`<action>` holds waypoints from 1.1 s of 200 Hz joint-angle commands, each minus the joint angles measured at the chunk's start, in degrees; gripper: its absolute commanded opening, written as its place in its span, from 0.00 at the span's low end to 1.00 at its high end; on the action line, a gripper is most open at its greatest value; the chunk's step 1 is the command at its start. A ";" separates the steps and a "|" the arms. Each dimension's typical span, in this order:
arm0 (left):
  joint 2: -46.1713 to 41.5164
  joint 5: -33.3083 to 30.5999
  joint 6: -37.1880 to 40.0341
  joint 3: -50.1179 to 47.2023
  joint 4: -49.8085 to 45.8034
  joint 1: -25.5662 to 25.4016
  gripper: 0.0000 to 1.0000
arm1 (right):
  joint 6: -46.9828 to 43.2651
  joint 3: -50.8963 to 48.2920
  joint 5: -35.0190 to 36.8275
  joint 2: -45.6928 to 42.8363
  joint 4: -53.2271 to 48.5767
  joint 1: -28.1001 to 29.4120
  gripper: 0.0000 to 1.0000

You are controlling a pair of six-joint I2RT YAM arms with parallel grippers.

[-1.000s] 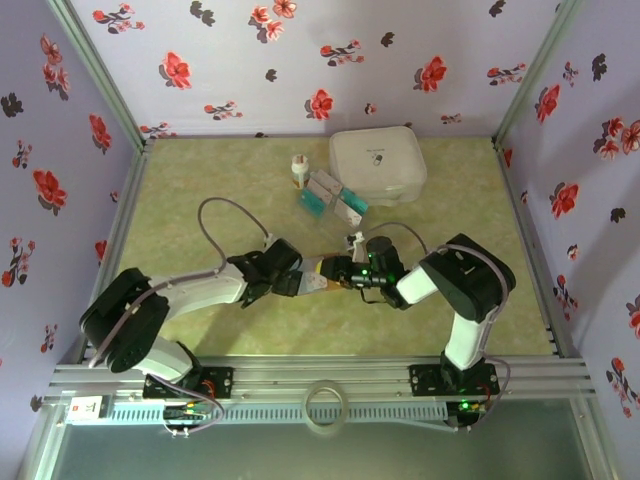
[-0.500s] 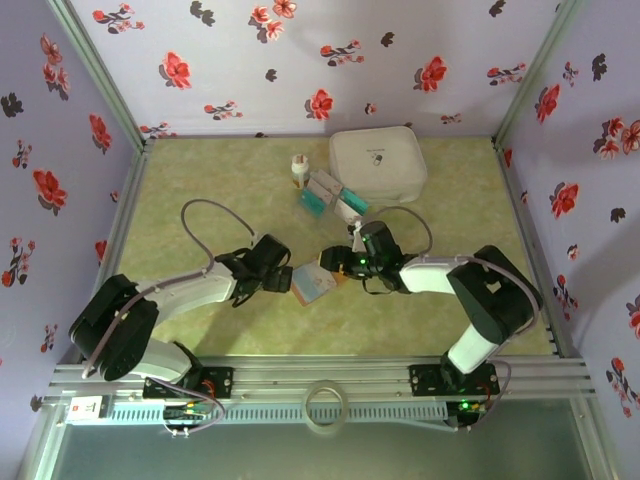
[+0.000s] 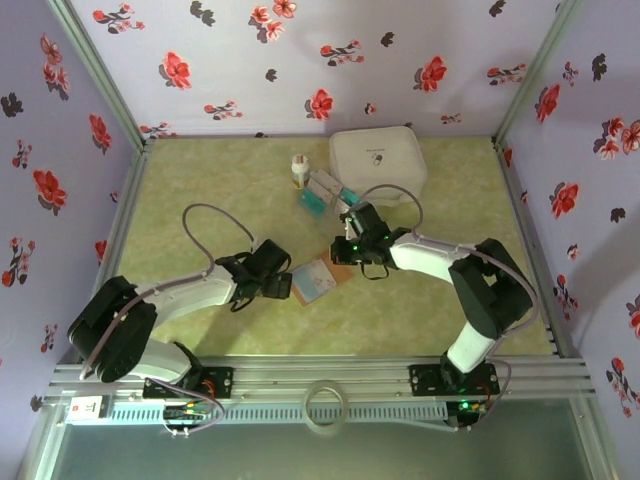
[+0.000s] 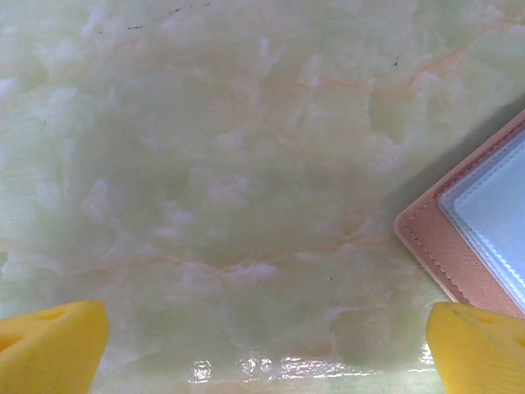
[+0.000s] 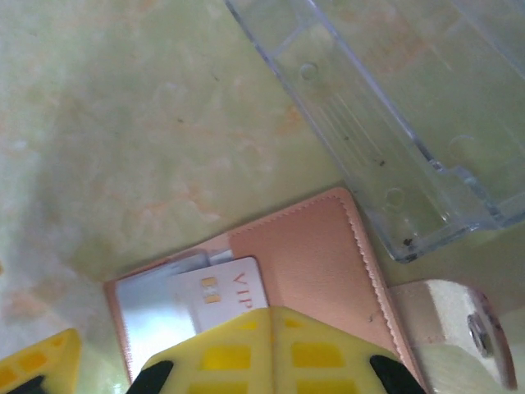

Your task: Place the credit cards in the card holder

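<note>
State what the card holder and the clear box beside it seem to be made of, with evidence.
The card holder: probably leather or imitation leather, matt pinkish-brown, with a stitched seam along its edge. The clear box: rigid-looking transparent plastic, glossy; the table shows through it.

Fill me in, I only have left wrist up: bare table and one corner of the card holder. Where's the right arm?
Observer: Right claw is shut at the far edge of the card holder, opposite your open left claw.
Operator: Any card in the holder?
Observer: Right wrist shows a white VIP card on the holder's inner side, partly hidden by a finger. Can't tell how deep it sits.
Operator: Other cards?
Observer: Credit cards, white and teal, lie farther back in the clear box beside a white zip case.
</note>
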 commanded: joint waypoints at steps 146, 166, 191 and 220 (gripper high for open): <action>9.33 -1.34 1.17 4.66 -1.87 -0.74 1.00 | -4.58 7.84 4.38 8.03 -9.89 6.71 0.01; 9.67 -1.29 1.09 4.49 -1.60 -0.73 1.00 | -3.63 7.93 3.92 8.04 -9.16 7.50 0.01; 9.74 -1.14 1.01 4.22 -1.34 -0.76 1.00 | -2.53 8.13 3.49 8.10 -8.19 8.31 0.01; 9.65 -1.10 0.91 3.88 -1.14 -0.74 1.00 | -1.64 8.74 2.59 8.67 -7.27 9.05 0.01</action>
